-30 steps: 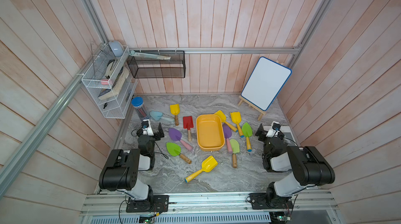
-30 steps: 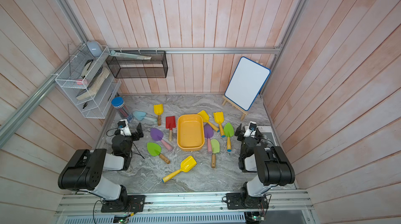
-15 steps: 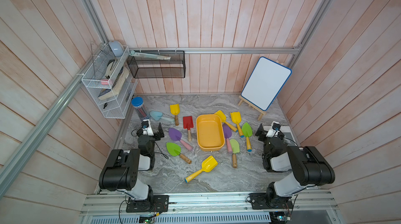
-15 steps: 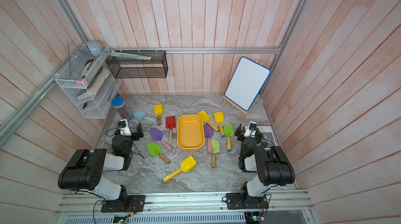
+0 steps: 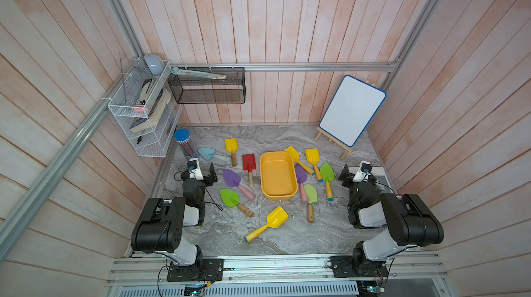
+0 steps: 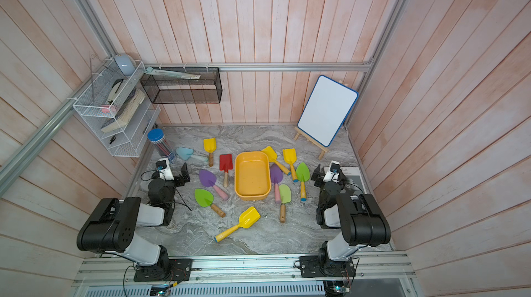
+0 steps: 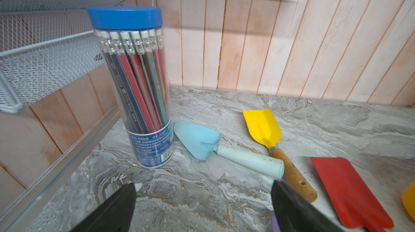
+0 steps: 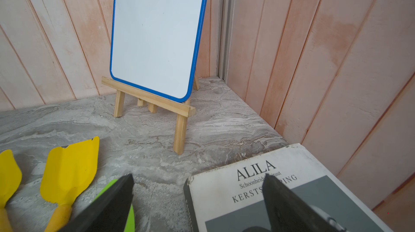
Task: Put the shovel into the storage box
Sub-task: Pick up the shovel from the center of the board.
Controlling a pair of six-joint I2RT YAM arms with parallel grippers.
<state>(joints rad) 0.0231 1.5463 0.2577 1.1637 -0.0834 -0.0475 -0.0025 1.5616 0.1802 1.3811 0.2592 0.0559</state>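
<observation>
**A:** Left hand (image 7: 204, 188) and right hand (image 8: 198, 179) both gape empty, low at the sides of the surface (image 5: 287, 241).

**B:** The storage box (image 5: 278, 176)?

**A:** Mid-surface, empty. The shovels (image 5: 230, 197) lie all around it, none inside.

**B:** Risk?

**A:** The purple shovel (image 5: 300, 173) sits just beside the box wall, crowded by other handles. A pinch there could drag neighbours or shove the box. The red shovel (image 5: 248, 163) looks safer.

Pink plank walls (image 5: 273, 22), grey marbled tabletop (image 5: 267, 137), aluminium rails (image 5: 316, 67), wire rack (image 5: 152, 143)
</observation>
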